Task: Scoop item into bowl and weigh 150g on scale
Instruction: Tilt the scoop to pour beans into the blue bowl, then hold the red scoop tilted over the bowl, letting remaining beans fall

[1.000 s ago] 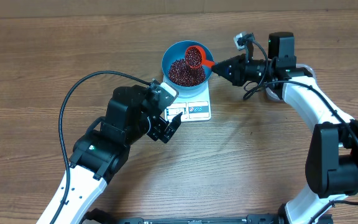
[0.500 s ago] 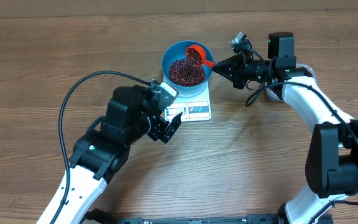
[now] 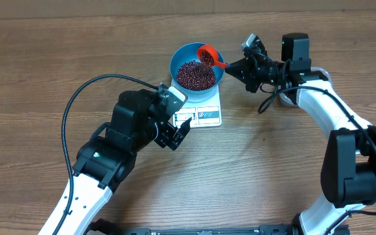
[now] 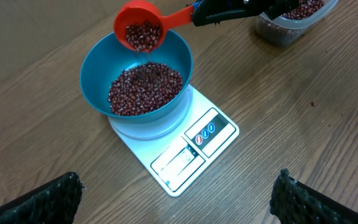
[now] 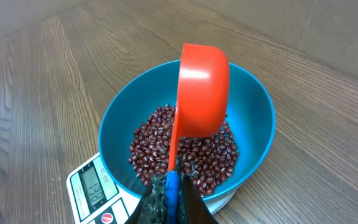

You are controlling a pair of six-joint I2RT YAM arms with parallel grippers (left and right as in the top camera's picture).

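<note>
Up front the left claw gapes wide and empty, then the scale with the bowl sitting on it, well filled with beans, the scoop tipped over its far rim trickling beans, right claw clamped on its handle, a clear tub of beans beyond.
</note>
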